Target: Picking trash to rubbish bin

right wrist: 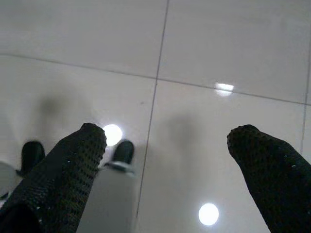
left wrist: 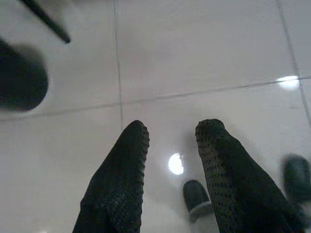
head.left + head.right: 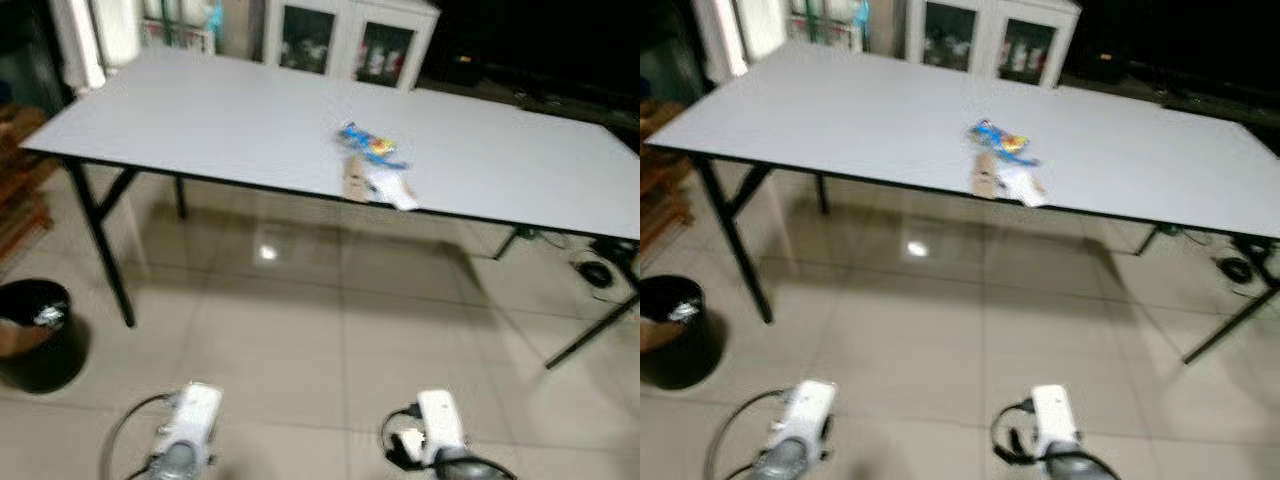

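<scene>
Crinkled blue wrapper (image 3: 368, 141), flat brown card (image 3: 354, 178), smooth white table (image 3: 200, 120).

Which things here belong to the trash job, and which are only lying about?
For the job:
- trash pile near the white table's front edge
- black rubbish bin on the floor
- left gripper and right gripper, both open

Lying about:
- white cabinet
- cables

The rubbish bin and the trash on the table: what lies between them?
In the left eye view, between the black bin and the trash lie tiled floor, a black table leg and bare tabletop.
</scene>
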Robot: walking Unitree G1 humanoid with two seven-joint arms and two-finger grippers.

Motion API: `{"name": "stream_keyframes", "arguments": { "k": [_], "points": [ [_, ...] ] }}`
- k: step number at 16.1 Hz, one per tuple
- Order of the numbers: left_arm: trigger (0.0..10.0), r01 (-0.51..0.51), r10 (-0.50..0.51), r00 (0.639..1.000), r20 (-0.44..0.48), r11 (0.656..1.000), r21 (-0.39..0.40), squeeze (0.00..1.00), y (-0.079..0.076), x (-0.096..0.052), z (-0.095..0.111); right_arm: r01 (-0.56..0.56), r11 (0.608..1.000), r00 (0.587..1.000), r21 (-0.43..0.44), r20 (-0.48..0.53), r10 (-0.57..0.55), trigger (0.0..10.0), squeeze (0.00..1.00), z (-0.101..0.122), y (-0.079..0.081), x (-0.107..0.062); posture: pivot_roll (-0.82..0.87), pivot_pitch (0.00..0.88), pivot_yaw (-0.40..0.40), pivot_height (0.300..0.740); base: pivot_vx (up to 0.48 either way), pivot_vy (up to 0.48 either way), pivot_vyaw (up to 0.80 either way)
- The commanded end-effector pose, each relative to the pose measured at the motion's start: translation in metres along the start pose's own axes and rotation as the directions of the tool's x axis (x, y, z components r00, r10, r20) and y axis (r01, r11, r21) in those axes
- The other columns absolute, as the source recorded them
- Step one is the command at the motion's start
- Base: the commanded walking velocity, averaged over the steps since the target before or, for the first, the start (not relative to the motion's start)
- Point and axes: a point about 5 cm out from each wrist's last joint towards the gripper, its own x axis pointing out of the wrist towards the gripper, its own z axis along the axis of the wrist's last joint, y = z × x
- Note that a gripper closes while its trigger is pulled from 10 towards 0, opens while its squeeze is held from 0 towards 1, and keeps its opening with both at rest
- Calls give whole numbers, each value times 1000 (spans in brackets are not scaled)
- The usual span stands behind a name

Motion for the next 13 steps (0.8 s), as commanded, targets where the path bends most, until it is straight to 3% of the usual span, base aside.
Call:
{"name": "stream_keyframes", "arguments": {
  "k": [1,5,7,11,13],
  "points": [
    [10000,23,-23,1000,16,1000,-7,0,-11,0,6,27,1000,1000,-12,12,-27,10000,0,3,-12,-2,-29,2,-130,740,0,-319,0],
    [10000,15,-14,1000,19,1000,-6,0,-10,1,8,31,999,999,-20,23,-30,10000,0,6,-12,-2,-29,27,-133,740,0,-79,0],
    [10000,2,-2,998,64,1000,5,0,-6,4,21,30,999,998,-23,54,-29,10000,0,15,-13,-1,-29,34,-132,740,0,0,0],
    [10000,-79,62,962,264,995,54,0,9,8,70,16,998,977,-65,213,-2,10000,0,57,-12,-1,-40,41,-123,740,0,0,0],
    [10000,-133,121,887,446,991,-5,0,23,4,120,18,998,929,-68,370,8,10000,0,98,-13,-6,-39,43,-126,740,0,0,0]
  ]
}}
